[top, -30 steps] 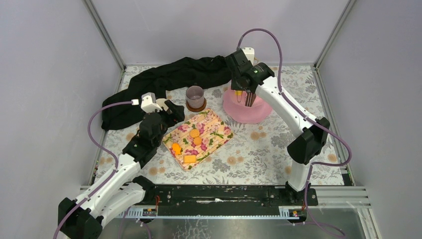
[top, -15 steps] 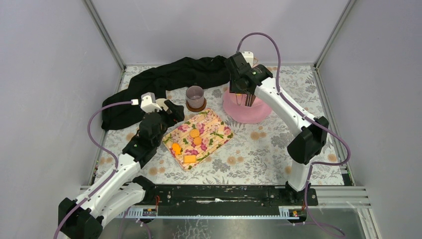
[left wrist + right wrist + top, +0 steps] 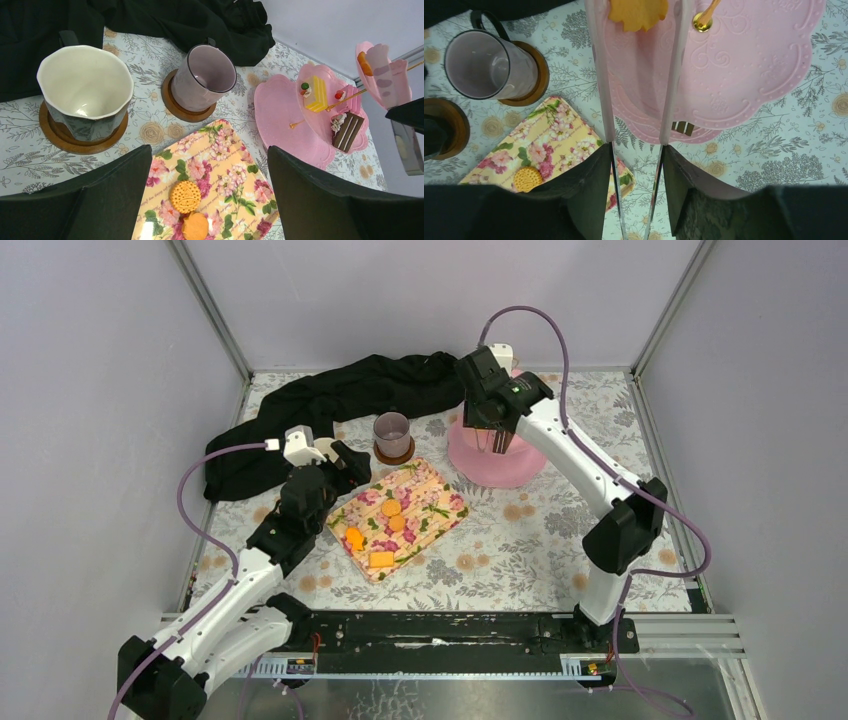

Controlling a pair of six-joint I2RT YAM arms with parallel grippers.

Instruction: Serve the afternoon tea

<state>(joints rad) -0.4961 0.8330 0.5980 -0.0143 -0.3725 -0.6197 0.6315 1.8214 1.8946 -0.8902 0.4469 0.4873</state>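
**Right gripper brings a biscuit to the pink stand**

Right gripper (image 3: pixel 482 420) hangs over the pink stand (image 3: pixel 749 65), its fingers holding tongs parted around a scalloped orange biscuit (image 3: pixel 638 12) at the tips. The biscuit lies on the stand's pink top tier, just beside its gold post (image 3: pixel 701 20).

The step in hand looks like loading the stand with sweets. The next move probably calls for drawing the tongs away, leaving the biscuit on the stand.

A yellow cake (image 3: pixel 316 92), a pink cake (image 3: pixel 350 97) and a brown cake (image 3: pixel 347 131) already rest on the stand.

Toward the left arm from the stand and nearer the bases lies the floral napkin (image 3: pixel 225 145), carrying more orange biscuits (image 3: pixel 185 196). The left gripper (image 3: pixel 210 160) hovers at the napkin's far-left edge, jaws wide apart and holding nothing.

Also left of the stand, the mauve-grey mug (image 3: pixel 205 75) stands closer and the cream-lined dark mug (image 3: pixel 82 90) farther off, each on a wooden coaster.
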